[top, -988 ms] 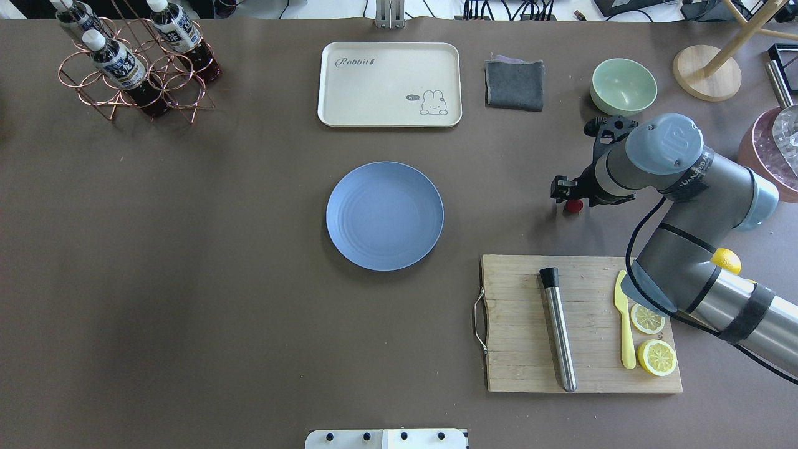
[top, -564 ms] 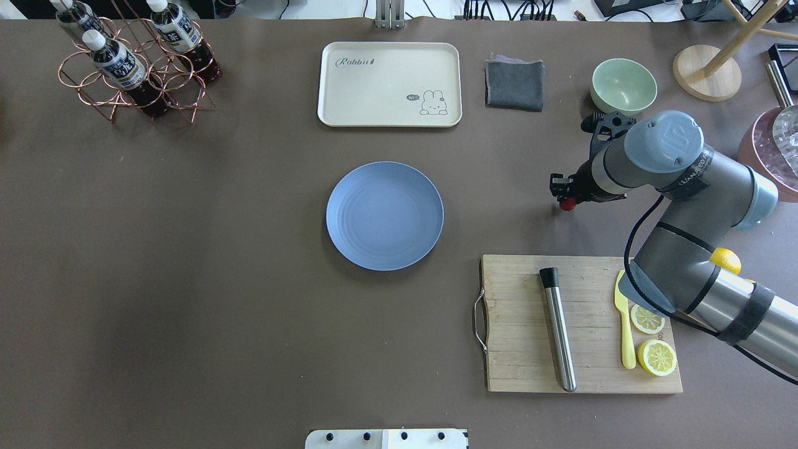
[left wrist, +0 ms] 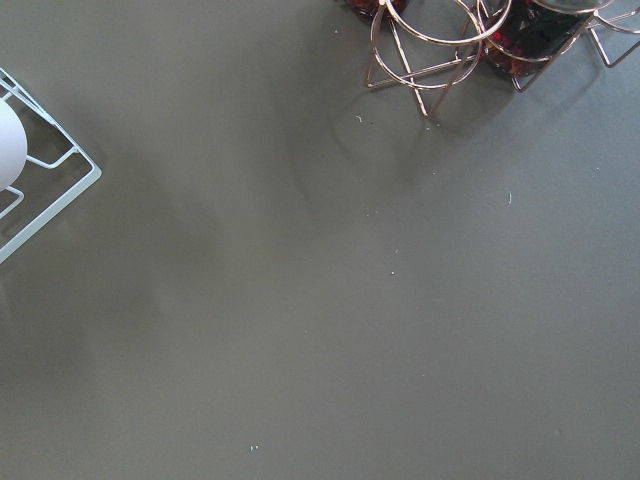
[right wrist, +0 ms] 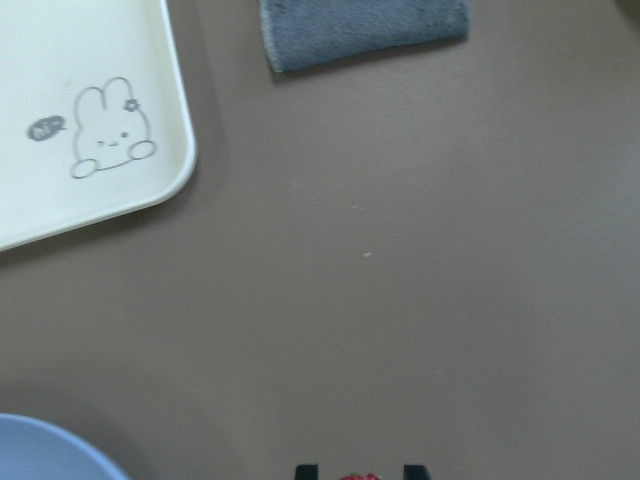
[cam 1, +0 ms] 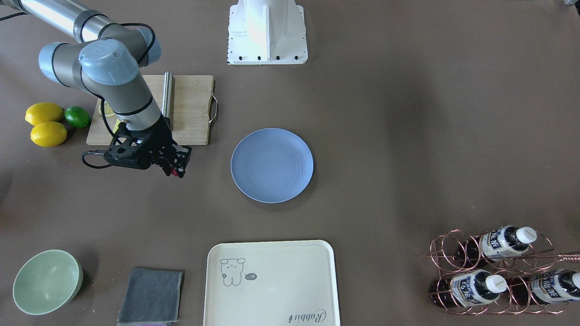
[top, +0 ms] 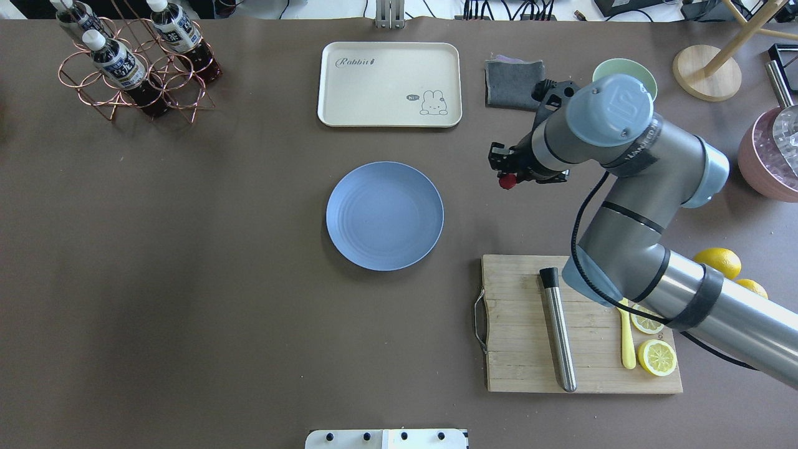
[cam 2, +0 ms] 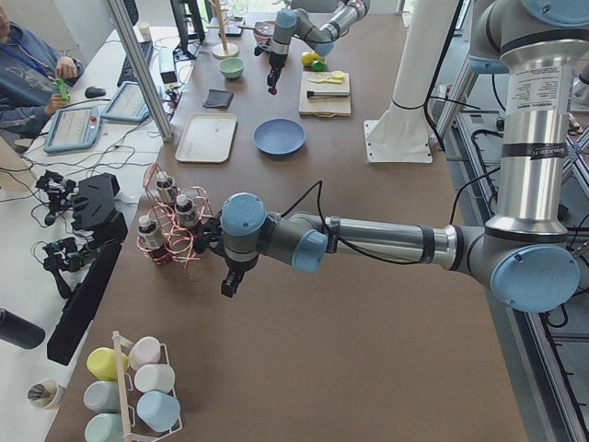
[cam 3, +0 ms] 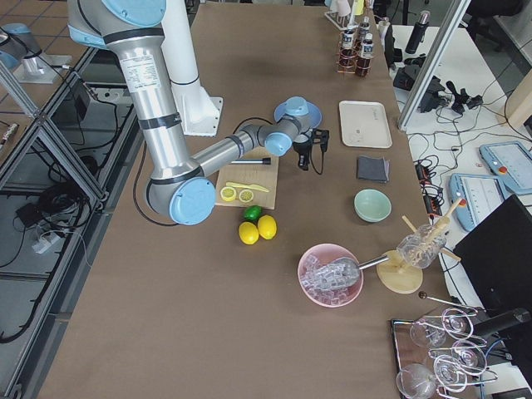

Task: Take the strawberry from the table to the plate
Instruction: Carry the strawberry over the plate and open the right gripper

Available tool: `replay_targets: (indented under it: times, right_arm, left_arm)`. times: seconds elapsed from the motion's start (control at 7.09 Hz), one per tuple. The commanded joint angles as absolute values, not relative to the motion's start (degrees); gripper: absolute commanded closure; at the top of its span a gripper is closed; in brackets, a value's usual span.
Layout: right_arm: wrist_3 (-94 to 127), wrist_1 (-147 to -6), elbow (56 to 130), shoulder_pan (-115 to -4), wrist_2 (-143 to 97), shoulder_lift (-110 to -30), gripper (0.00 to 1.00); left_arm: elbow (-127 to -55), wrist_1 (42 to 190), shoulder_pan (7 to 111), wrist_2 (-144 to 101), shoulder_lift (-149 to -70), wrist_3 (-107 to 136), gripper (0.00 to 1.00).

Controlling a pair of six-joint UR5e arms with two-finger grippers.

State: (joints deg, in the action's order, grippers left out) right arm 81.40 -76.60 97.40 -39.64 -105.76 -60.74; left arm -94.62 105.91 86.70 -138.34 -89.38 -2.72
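Observation:
The strawberry (top: 507, 181) is a small red berry pinched in my right gripper (top: 505, 177), which is shut on it and hangs above the table (top: 187, 249), right of the plate (top: 384, 216). In the front-facing view the strawberry (cam 1: 172, 171) shows as a red sliver between the dark fingers of the right gripper (cam 1: 176, 168), left of the blue plate (cam 1: 272, 165). The right wrist view catches the strawberry (right wrist: 357, 477) at its bottom edge and the plate (right wrist: 40, 450) rim at lower left. My left gripper (cam 2: 228, 285) hangs by the bottle rack; whether it is open, I cannot tell.
A cream tray (top: 389, 84), a grey cloth (top: 514, 84) and a green bowl (top: 623, 68) lie beyond the plate. A cutting board (top: 530, 324) with a steel rod, a yellow knife and lemon halves is near right. A copper bottle rack (top: 134, 62) stands far left.
My right gripper has carried the strawberry to the left and slightly farther away, closer to the plate. The arm now covers part of the green bowl.

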Motion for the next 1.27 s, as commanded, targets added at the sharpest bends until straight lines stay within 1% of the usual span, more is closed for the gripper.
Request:
replay_targets:
  times: [0.0,0.28,0.42,0.71,1.13]
  right_arm:
    - [92.2,-79.7,93.9,-33.3,-98.6,-51.3,1.0]
    - [98.6,-79.1,84.6,-28.2,-90.5,-44.4,1.0]
    - [99.7,-79.0,82.6,-26.9,-88.7,-43.3,1.0]
    - [100.9,-77.4,82.4,-24.2,-85.1,-43.7,1.0]
    - [100.9,-75.9,81.1,-23.1,-85.0,-44.2,1.0]
  left_arm:
    - [-94.5,105.9,86.7,-138.3,-89.4,-2.7,0.02]
    - [-94.3,106.2,86.7,-138.3,-89.4,-2.7,0.02]
    - [-94.2,106.2,86.7,-138.3,-89.4,-2.7,0.02]
    - [-94.3,106.2,86.7,-138.3,-89.3,-2.7,0.02]
    - [-93.9,106.3,86.7,-143.3,-88.5,-2.7,0.02]
